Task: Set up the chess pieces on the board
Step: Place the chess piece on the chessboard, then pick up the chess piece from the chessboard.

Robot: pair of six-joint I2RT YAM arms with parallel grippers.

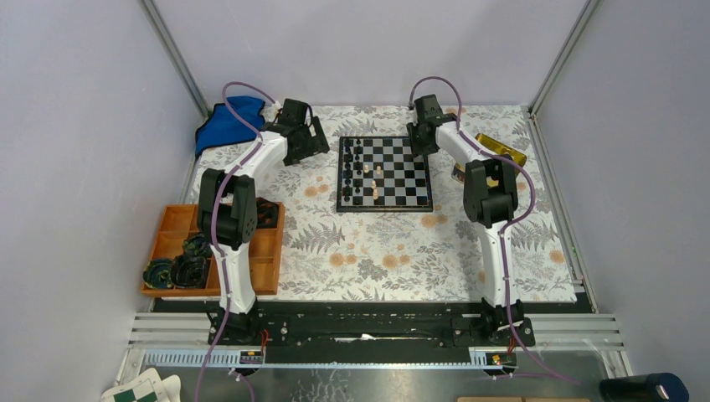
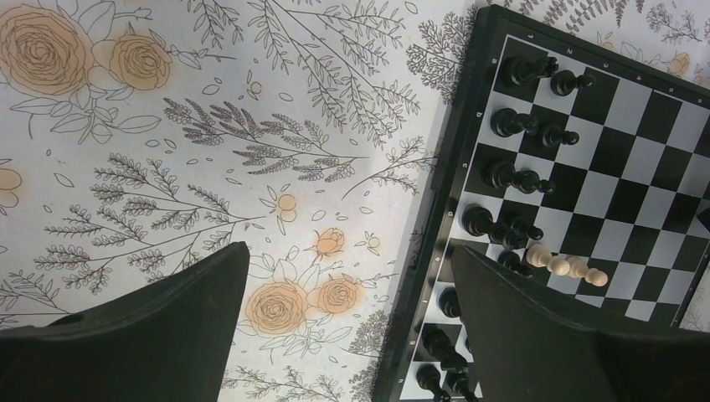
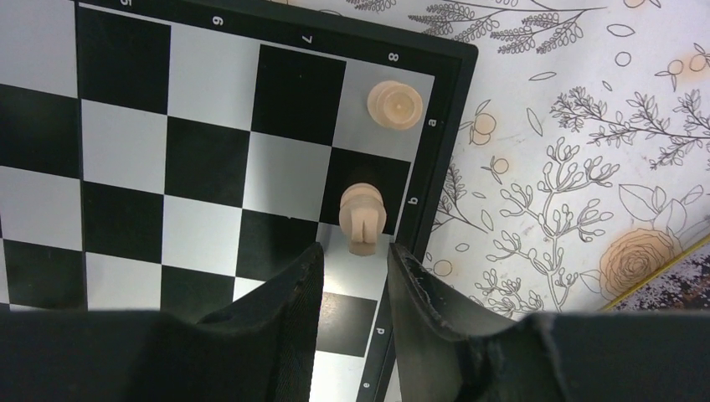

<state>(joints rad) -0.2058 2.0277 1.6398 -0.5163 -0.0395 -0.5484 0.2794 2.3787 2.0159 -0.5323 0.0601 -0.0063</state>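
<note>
The black-and-white board (image 1: 385, 207) lies at the back middle of the table. Several black chess pieces (image 1: 356, 172) stand along its left side, with a few pale ones (image 1: 377, 180) near them. My left gripper (image 1: 314, 138) hangs open over the flowered cloth just left of the board (image 2: 452, 142), nothing between its fingers (image 2: 349, 251). Black pieces (image 2: 515, 121) fill the two nearest files and two pale pieces stand upright. My right gripper (image 3: 356, 249) is open at the board's back right corner (image 3: 444, 142). A pale knight (image 3: 362, 213) stands free just beyond its fingertips, and a second pale piece (image 3: 395, 105) stands on the corner square.
An orange tray (image 1: 180, 222) with dark round objects (image 1: 180, 268) sits at the left edge. A blue cloth (image 1: 222, 121) lies at the back left. A gold tin (image 1: 502, 149) rests right of the board. A green-and-white checkered folded thing (image 1: 142, 389) lies below the rail.
</note>
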